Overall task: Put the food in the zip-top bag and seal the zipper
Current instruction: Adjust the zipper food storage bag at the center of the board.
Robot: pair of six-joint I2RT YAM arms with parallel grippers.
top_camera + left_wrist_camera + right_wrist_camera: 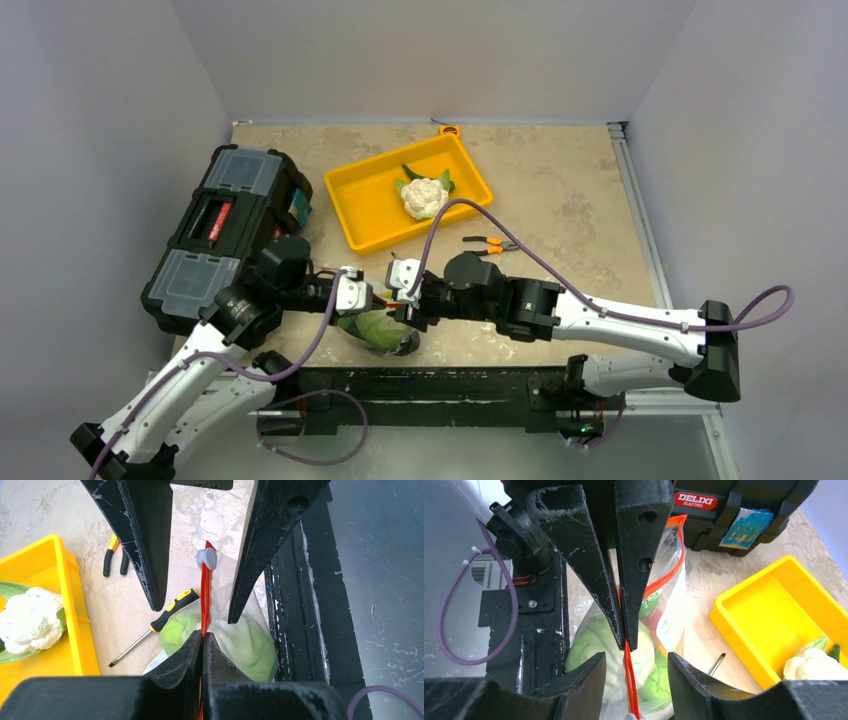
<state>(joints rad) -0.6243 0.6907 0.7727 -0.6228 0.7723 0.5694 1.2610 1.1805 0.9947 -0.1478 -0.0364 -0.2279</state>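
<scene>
Clear plastic bag point(671, 595), red-orange zipper strip point(204, 595); inside, pale green, probably cabbage point(250, 647). At twelve o'clock, white cauliflower toy point(424, 197), yellow plastic tray point(370, 205).

We see a beige, mottled table point(570, 200) enclosed on three sides by plain pale grey walls point(430, 50), softly and evenly lit; a black rail point(430, 385) borders its near edge.

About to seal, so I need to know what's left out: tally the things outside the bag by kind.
Food: 2, cauliflower and dark green vegetable
Hand tools: 2, pliers and screwdriver
Containers: 2, yellow tray and black toolbox
Unidentified: 1, small orange item by the far wall
Total: 7
</scene>
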